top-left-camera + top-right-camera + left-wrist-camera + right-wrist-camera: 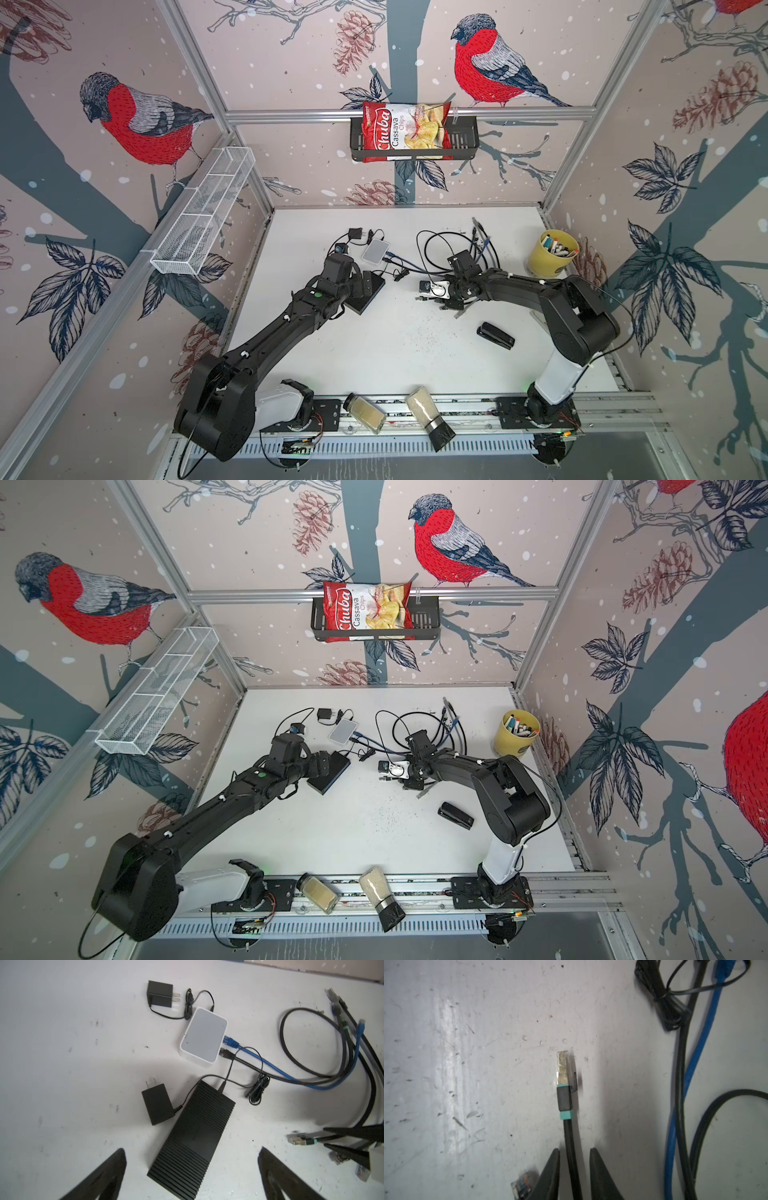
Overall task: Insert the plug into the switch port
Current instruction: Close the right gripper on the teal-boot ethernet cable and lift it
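Starting from the plug [563, 1068]: you have it out in the open, metal-cased with a teal band behind it, well apart from any port. Whether it rests on the table [467, 1064] or hangs just above it, the pictures do not settle.

Its black cable [571, 1136] runs back between the fingers of the right gripper [574, 1150]. They stand narrow on either side of the cable. A sliver of table shows beside the cable, so the grip has not yet closed on it.

Across the table, the left gripper [192, 1149] hovers over the near end of the black switch [207, 1109] with its fingers spread wide, touching nothing. The switch lies flat with its ribbed top up, and its ports are not visible in any view.

Beyond it sits a white box [203, 1034] with a blue cable [270, 1064] and a black one already seated in its side. A power adapter [158, 1103] lies just beside the black switch.

By my reading you are early in the task: the plug has been picked out, but nothing is inserted. What is left is to close the grip, carry the plug across the gap, line it up with a free port and push it home. The left gripper will probably need to steady the switch as you do.
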Robot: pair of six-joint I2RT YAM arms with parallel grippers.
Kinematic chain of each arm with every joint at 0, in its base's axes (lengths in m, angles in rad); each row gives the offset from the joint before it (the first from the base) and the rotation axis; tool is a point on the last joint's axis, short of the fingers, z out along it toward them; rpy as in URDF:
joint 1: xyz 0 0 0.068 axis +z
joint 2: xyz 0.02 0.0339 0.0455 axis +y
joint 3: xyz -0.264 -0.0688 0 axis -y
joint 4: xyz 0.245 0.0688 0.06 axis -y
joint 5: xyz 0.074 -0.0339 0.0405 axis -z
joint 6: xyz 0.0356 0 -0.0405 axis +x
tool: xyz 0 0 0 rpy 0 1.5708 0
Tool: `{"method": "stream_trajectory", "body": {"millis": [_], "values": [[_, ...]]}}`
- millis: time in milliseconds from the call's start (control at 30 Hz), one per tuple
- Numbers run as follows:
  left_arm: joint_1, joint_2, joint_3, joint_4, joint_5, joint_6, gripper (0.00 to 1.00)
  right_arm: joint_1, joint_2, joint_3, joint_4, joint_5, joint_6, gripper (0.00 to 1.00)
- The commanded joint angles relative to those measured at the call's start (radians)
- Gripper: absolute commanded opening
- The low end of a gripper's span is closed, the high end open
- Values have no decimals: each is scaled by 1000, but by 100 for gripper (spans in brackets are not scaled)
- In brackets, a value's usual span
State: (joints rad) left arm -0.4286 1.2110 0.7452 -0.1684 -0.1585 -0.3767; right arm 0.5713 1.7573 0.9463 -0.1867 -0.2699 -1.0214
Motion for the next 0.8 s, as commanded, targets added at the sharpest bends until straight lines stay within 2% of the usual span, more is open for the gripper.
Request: {"method": "stream_trajectory", "body": {"millis": [0,133,233,333,500,767], "values": [[2,-37,-23,5,-99,-60,98,8,3,3,15,-6,-21,21],[2,-116,-91,56,-107,-109,98,19,2,0,22,10,-30,14],[6,-178,-154,139,-58,-104,98,28,-4,-9,35,20,-33,10],[7,-199,-158,124,-34,-112,98,46,-15,-33,72,46,-32,7],[7,-166,-124,71,39,-52,98,80,-42,-71,135,93,-17,3],[5,-73,-53,10,110,-47,97,123,-123,-159,282,175,15,3]]}}
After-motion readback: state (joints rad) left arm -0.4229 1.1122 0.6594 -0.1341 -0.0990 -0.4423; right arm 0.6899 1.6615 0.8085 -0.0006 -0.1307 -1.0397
